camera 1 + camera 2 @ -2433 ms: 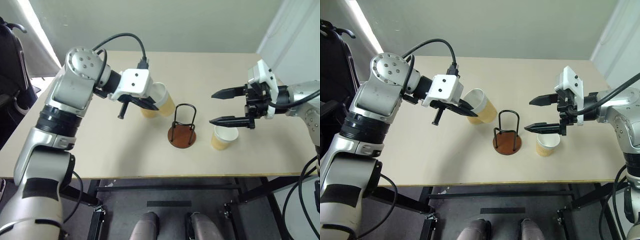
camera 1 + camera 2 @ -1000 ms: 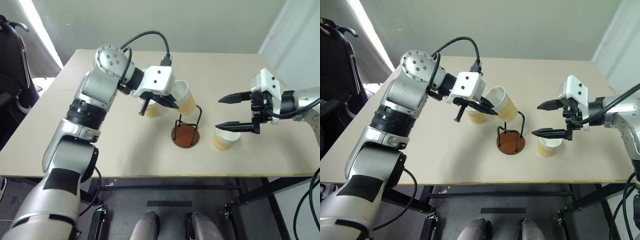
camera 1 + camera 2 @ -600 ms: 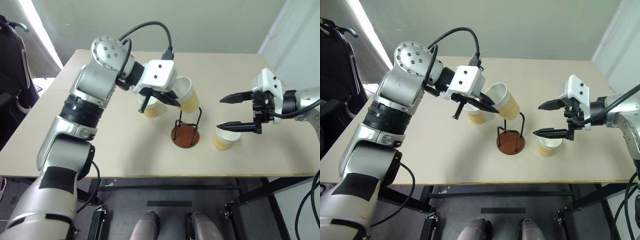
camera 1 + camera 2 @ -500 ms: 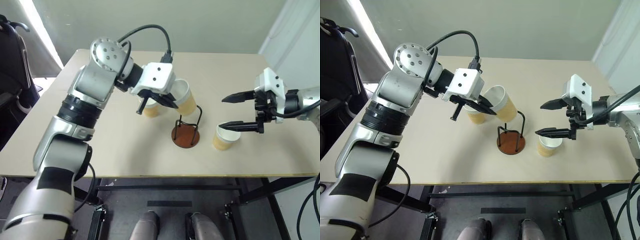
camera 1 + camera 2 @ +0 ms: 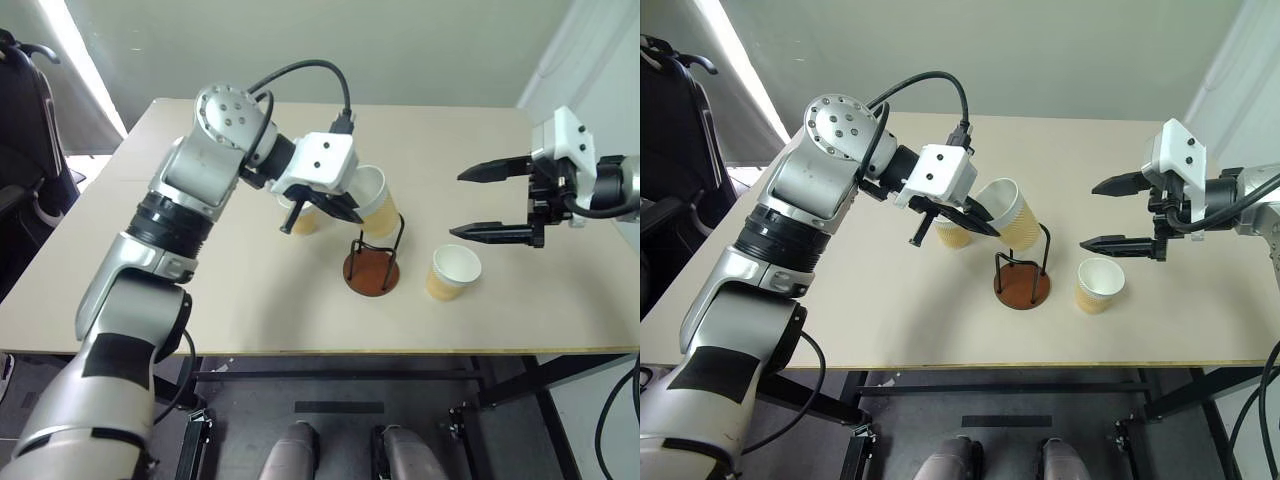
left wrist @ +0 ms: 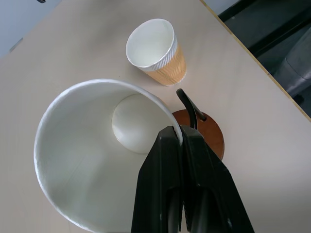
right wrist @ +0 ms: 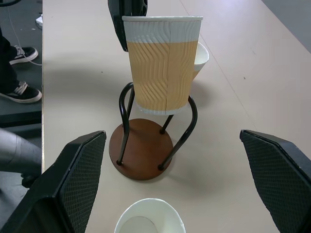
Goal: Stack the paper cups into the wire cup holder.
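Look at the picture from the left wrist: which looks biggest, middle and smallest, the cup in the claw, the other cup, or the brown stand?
1. The held cup, pinched by the left claw: biggest, but it is nearest the camera.
2 and 3. The standing cup and the stand's brown base: unsure, since the base is partly hidden.

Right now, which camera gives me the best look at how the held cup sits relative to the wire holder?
The right wrist view: held cup side-on, its bottom between the tops of the wire holder loops, above the disc. The head views see it from above; the left wrist view looks into it, left gripper pinching the rim.
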Robot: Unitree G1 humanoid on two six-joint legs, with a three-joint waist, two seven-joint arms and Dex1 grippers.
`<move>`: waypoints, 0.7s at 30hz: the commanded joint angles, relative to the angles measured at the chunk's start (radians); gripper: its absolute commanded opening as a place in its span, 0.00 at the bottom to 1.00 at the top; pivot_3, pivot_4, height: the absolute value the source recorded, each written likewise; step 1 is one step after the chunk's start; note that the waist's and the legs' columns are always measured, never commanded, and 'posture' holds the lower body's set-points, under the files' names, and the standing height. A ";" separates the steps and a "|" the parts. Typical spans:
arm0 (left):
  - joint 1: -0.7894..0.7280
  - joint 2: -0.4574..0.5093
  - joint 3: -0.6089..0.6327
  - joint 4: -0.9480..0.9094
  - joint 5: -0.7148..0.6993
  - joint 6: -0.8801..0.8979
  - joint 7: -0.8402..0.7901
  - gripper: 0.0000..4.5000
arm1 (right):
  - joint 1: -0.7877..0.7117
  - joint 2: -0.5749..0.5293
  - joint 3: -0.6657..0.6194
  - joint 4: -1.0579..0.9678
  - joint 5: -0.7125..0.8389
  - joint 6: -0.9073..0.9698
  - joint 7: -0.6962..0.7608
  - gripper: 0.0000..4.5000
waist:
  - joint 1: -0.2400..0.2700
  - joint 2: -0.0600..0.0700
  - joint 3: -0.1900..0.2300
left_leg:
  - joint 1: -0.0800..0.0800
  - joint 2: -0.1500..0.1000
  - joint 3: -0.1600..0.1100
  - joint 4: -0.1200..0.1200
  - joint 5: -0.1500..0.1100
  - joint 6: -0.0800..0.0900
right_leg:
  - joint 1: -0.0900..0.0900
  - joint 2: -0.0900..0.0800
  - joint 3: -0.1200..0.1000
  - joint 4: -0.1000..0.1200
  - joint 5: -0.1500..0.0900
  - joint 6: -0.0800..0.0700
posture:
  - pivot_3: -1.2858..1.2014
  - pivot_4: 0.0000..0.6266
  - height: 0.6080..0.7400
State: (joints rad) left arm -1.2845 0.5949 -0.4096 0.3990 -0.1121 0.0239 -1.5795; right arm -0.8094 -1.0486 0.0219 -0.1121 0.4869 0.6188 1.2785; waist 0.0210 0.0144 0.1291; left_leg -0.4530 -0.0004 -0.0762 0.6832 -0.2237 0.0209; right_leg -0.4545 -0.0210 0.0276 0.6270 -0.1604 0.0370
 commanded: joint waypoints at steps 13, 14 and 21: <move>0.031 -0.029 -0.001 0.017 0.049 -0.052 -0.005 0.01 | 0.002 -0.017 -0.042 -0.027 0.002 -0.008 -0.002 1.00 | 0.001 0.000 0.000 | 0.000 0.000 0.000 0.000 0.000 0.000 | 0.000 0.000 0.000 0.000 0.000 0.000 | 0.52 0.24 1.00; 0.031 -0.031 0.002 0.020 0.052 -0.051 0.002 0.05 | 0.004 -0.017 -0.042 -0.027 0.001 -0.009 -0.002 1.00 | 0.001 0.000 0.000 | 0.000 0.000 0.000 0.000 0.000 0.000 | 0.000 0.000 0.000 0.000 0.000 0.000 | 0.52 0.24 1.00; 0.024 -0.046 0.024 0.038 0.056 -0.056 0.030 0.53 | 0.012 -0.020 -0.041 -0.026 -0.001 -0.010 0.000 1.00 | 0.003 0.000 0.000 | 0.000 0.000 0.000 0.000 0.000 0.000 | 0.000 0.000 0.000 0.000 0.000 0.001 | 0.52 0.24 1.00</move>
State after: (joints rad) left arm -1.2455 0.5519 -0.4214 0.4390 -0.0556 -0.0205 -1.5598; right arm -0.7918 -1.0492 0.0207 -0.1205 0.4865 0.6187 1.2764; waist 0.0236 0.0144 0.1291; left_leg -0.4531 -0.0005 -0.0761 0.6835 -0.2237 0.0210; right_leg -0.4543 -0.0211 0.0276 0.6270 -0.1602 0.0376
